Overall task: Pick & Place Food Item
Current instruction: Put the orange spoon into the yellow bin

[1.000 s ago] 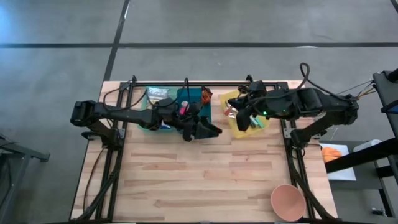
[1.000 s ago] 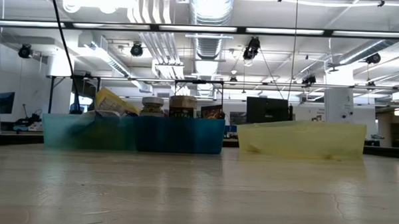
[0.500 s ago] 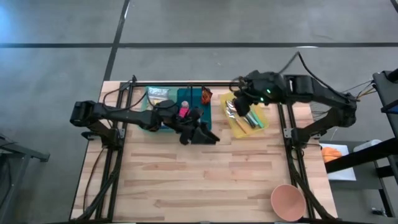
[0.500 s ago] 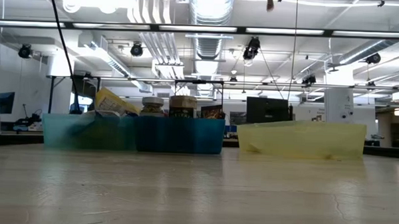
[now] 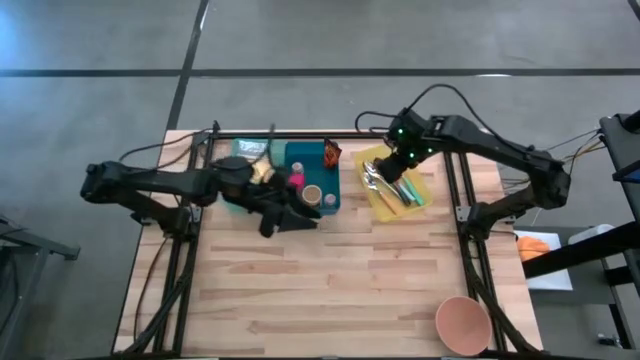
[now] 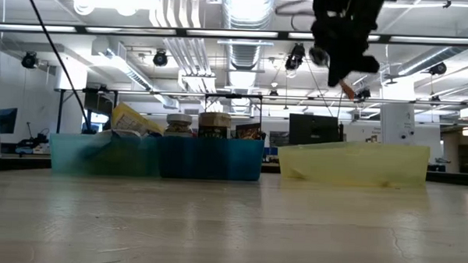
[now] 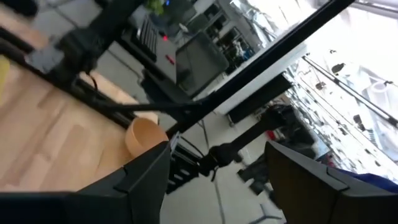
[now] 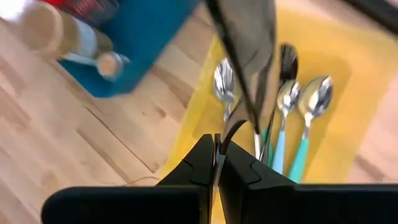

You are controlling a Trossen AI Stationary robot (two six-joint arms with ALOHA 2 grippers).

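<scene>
From above I see my left gripper (image 5: 300,215) at the blue bin's (image 5: 322,200) front edge, fingers parted and empty; the low view misses it. My right gripper (image 8: 219,163), over the yellow tray (image 8: 311,81), is pinched on a thin utensil handle (image 8: 242,68), probably a spoon. The jars stay binned. Both arms have shifted since a second ago.

Pink bowl (image 5: 462,323) at table (image 5: 330,290) corner; spoons (image 8: 292,102), apparently teal-handled.
</scene>
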